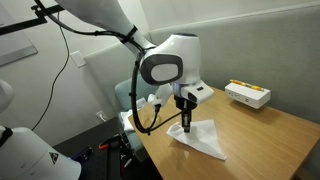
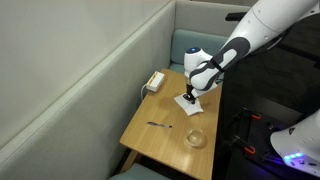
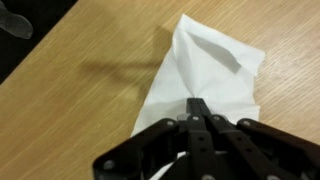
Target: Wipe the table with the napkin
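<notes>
Wrist view: end effector (image 3: 197, 106) closed, pinching the napkin (image 3: 215, 65); dragging could tear it or slip it free on the tabletop (image 3: 70, 120).

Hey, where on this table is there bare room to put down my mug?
Bare wood lies between the box and the napkin, and on the table corner past the small dark object. It is crowded around the napkin, where the gripper pinches it.

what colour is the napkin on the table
Plain white, no pattern; the napkin shows best in the wrist view.
</notes>
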